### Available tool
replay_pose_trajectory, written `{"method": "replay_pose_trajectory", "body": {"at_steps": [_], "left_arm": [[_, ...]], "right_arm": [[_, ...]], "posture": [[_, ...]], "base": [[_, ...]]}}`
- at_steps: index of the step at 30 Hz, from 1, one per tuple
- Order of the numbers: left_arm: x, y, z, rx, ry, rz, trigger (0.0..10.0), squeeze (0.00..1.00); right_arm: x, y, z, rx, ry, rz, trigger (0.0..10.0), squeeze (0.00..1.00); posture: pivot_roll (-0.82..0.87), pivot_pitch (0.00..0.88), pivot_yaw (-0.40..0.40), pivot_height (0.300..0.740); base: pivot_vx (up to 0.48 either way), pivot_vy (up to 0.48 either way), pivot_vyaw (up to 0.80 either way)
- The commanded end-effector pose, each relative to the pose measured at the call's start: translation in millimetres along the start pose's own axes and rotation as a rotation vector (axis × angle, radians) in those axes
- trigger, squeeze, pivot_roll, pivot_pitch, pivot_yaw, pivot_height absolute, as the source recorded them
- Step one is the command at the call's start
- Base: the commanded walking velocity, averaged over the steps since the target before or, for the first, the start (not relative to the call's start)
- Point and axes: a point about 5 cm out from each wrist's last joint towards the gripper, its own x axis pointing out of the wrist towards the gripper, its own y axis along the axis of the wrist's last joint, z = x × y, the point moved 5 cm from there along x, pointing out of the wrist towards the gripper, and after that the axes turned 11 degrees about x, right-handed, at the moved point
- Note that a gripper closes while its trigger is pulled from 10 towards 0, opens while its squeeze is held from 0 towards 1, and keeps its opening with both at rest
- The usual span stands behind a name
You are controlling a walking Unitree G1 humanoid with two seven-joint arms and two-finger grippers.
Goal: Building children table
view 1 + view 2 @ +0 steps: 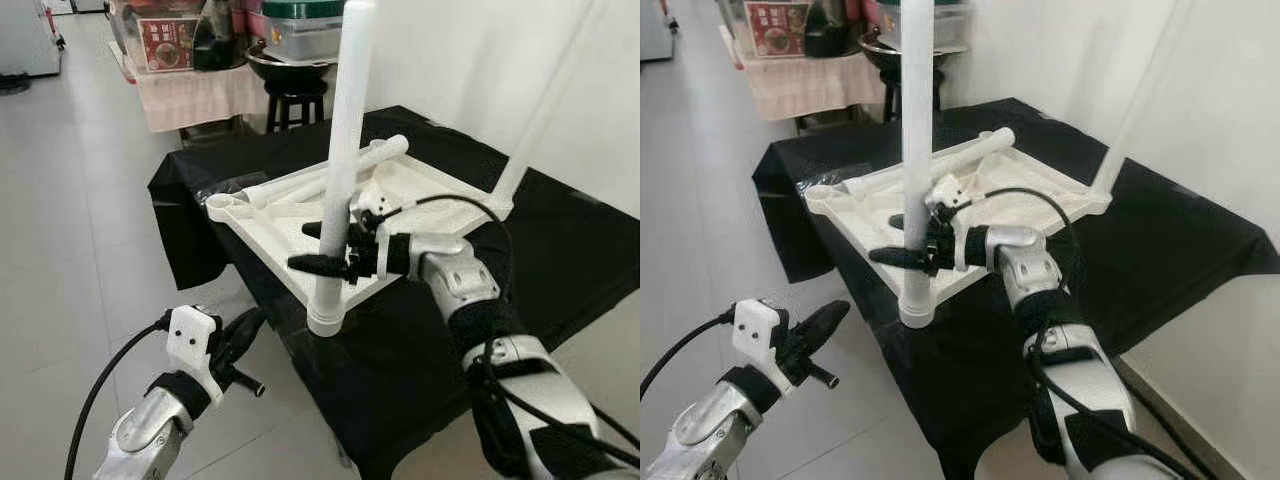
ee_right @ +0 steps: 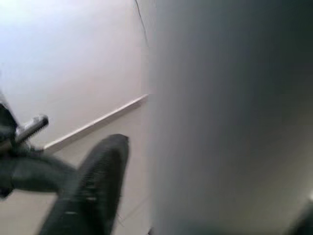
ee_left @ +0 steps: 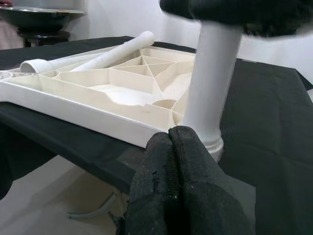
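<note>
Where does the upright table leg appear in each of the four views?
Left eye: the leg stands centre, between the right hand's open fingers.
Right eye: left of centre.
Left wrist: right of centre, behind the fingers.
Right wrist: blurred, close, right half.
Shared landmark: tabletop.

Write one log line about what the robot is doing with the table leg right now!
right gripper: open around upright white leg at tabletop corner | left gripper: shut, low, beside table | spare legs: lying on tabletop

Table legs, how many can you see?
4. One upright leg stands at the tabletop's near corner, between the right gripper's open fingers; two lying legs rest across it; one far leg stands at the far-right corner.
</note>
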Motion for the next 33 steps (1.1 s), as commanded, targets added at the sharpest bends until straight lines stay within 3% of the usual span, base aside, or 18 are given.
{"method": "replay_pose_trajectory", "body": {"at_steps": [1,8,12,13,15,17,18,19,20,21,22,23,24,25,30,31,33], "left_arm": [[-1.0,0.5,2.4,0.004,-0.007,-0.004,10.0,0.0],[-2.4,1.6,1.5,0.004,-0.005,-0.006,10.0,0.0],[-2.0,1.7,1.0,0.003,-0.004,-0.004,10.0,0.0],[-1.8,1.8,0.5,0.003,-0.003,-0.003,10.0,0.0],[-1.6,1.9,0.2,0.002,-0.002,-0.002,10.0,0.0],[-1.1,1.0,-1.8,0.004,0.002,-0.002,10.0,0.0],[-1.1,1.0,-1.8,0.004,0.002,-0.002,10.0,0.0],[-0.7,0.6,-3.3,0.005,0.003,-0.003,10.0,0.0],[-0.7,0.6,-3.3,0.005,0.003,-0.003,10.0,0.0],[1.4,-0.4,-6.1,0.01,0.001,-0.004,10.0,0.0],[1.4,-0.4,-6.1,0.01,0.001,-0.004,10.0,0.0],[2.3,-1.0,-7.1,0.012,-0.002,-0.006,10.0,0.0],[2.9,-1.9,-8.1,0.014,-0.003,-0.008,10.0,0.0],[3.3,-2.5,-8.7,0.015,-0.003,-0.009,10.0,0.0],[5.0,-2.8,-8.8,0.014,-0.009,-0.01,10.0,0.0],[4.7,-2.5,-9.8,0.017,0.002,-0.009,10.0,0.0],[4.7,-2.5,-9.8,0.017,0.002,-0.009,10.0,0.0]], "right_arm": [[5.1,2.7,-5.4,-0.006,0.04,0.015,0.0,0.0],[-4.3,1.0,0.0,0.011,0.065,0.009,0.0,0.0],[-13.6,-7.2,9.1,-0.011,-0.008,-0.008,0.0,0.0],[-18.0,-14.9,17.2,-0.023,-0.097,-0.025,0.0,0.0],[-21.5,-20.4,22.7,-0.034,-0.159,-0.036,0.0,0.0],[-27.7,-45.0,42.7,0.048,-0.487,-0.009,0.0,0.0],[-27.7,-45.0,42.7,0.048,-0.487,-0.009,0.0,0.0],[-34.5,-56.7,53.1,0.13,-0.729,0.058,0.0,0.0],[-34.5,-56.7,53.1,0.13,-0.729,0.058,0.0,0.0],[-34.0,-98.7,31.3,0.295,-0.905,0.057,0.0,0.0],[-34.0,-98.7,31.3,0.295,-0.905,0.057,0.0,0.0],[-29.6,-109.2,20.2,0.318,-0.901,0.013,0.0,0.0],[-27.1,-105.9,17.0,0.262,-0.895,-0.003,0.0,0.0],[-29.4,-97.2,22.3,0.217,-0.918,0.014,0.0,0.0],[-36.6,-84.4,40.8,0.218,-0.997,0.062,0.0,0.0],[-31.9,-84.0,39.9,0.214,-0.985,0.049,3.6,0.0],[-31.9,-84.0,39.9,0.214,-0.985,0.049,3.6,0.0]], "posture": [[0.09,0.0,-0.075,0.74],[0.08,0.0,-0.07,0.74],[0.08,0.0,-0.071,0.74],[0.07,0.0,-0.072,0.74],[0.07,0.0,-0.072,0.74],[0.06,0.0,-0.073,0.74],[0.06,0.0,-0.073,0.74],[0.05,0.0,-0.067,0.74],[0.05,0.0,-0.067,0.74],[0.04,0.0,-0.054,0.74],[0.04,0.0,-0.054,0.74],[0.04,0.0,-0.052,0.74],[0.03,0.0,-0.042,0.74],[0.02,0.0,-0.04,0.74],[0.04,0.0,-0.063,0.74],[0.05,0.0,-0.067,0.74],[0.05,0.0,-0.067,0.74]], "base": [[0.0,0.0,0.0],[0.0,0.0,0.0],[0.0,0.0,0.0],[0.0,0.0,0.0],[0.0,0.0,0.0],[0.0,0.0,0.0],[0.0,0.0,0.0],[0.0,0.0,0.0],[0.0,0.0,0.0],[0.0,0.0,0.0],[0.0,0.0,0.0],[0.0,0.0,0.0],[0.0,0.0,0.0],[0.0,0.0,0.0],[0.0,0.0,0.0],[0.0,0.0,0.0],[0.0,0.0,0.0]]}}
